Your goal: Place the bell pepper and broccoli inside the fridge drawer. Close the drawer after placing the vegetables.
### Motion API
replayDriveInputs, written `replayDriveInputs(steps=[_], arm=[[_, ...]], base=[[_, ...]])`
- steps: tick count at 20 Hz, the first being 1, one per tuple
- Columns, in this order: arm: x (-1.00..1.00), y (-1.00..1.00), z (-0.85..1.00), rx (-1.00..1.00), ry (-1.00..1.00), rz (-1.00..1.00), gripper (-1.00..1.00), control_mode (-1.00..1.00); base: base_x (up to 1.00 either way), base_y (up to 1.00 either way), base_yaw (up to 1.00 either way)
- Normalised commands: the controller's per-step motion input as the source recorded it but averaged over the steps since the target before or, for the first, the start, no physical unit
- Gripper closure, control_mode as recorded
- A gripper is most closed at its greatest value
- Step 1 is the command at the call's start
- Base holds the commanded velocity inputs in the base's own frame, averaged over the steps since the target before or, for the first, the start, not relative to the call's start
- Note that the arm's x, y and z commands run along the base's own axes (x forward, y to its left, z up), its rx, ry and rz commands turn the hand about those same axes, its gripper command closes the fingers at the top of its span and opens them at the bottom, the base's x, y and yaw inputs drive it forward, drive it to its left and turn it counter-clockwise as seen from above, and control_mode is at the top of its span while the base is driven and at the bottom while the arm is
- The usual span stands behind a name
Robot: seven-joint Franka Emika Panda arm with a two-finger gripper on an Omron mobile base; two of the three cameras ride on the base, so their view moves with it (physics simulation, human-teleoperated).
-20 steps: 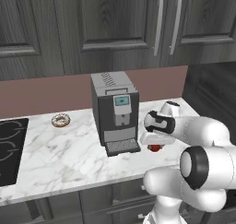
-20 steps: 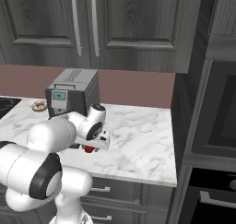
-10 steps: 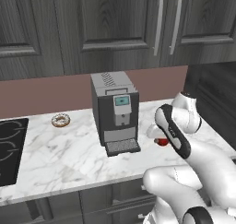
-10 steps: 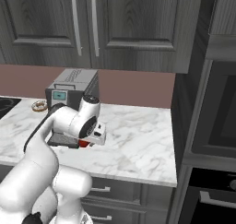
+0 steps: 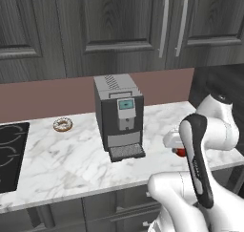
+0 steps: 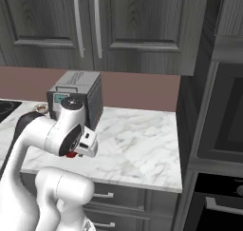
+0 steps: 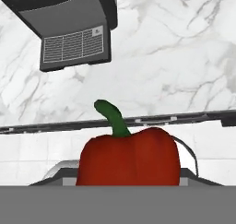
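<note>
Red bell pepper (image 7: 128, 157) sits low in the centre of the hand view, hard against the camera, its green stem rising toward the upper left of the frame. Its long axis, stem to base, runs roughly across the line of sight of the end effector, and the fruit lies directly ahead of the fingers rather than to either side. The fingers show on either side of the pepper's body; judged from how closely it rides in front of the hand, the end effector is pinching the pepper, jaws drawn in against its flanks.

In the left base view a sliver of red shows at the wrist near the right edge, at mid height, just above the marble worktop (image 5: 71, 159). In the right base view the same red patch shows under the white hand, left of centre, near the front edge of the worktop.

Other items noted: a coffee machine (image 5: 119, 116) at centre of the left base view, a doughnut (image 5: 62, 125) to its left, and a hob (image 5: 9, 154) at the left edge. Broccoli and the fridge drawer cannot be located.

Assessment: the pepper appears lifted clear of the worktop; carriage toward the fridge is the outstanding step, with the drawer's bearing from the hand undetermined.
</note>
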Motion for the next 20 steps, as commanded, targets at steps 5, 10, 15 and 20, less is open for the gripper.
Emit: replayDriveInputs(steps=[5, 10, 15, 20], arm=[[-0.74, 0.14, 0.53, 0.00, 0.00, -0.07, 1.00, -1.00], [0.00, 0.17, 0.00, -0.03, 0.02, 0.00, 1.00, -1.00], [-0.08, -0.02, 0.01, 0.00, -0.06, 0.00, 1.00, -1.00], [-0.24, 0.00, 0.01, 0.00, -0.06, 0.00, 1.00, 1.00]], base=[[0.00, 0.00, 0.00], [0.00, 0.00, 0.00], [0.00, 0.00, 0.00], [-0.59, 0.37, 0.00]])
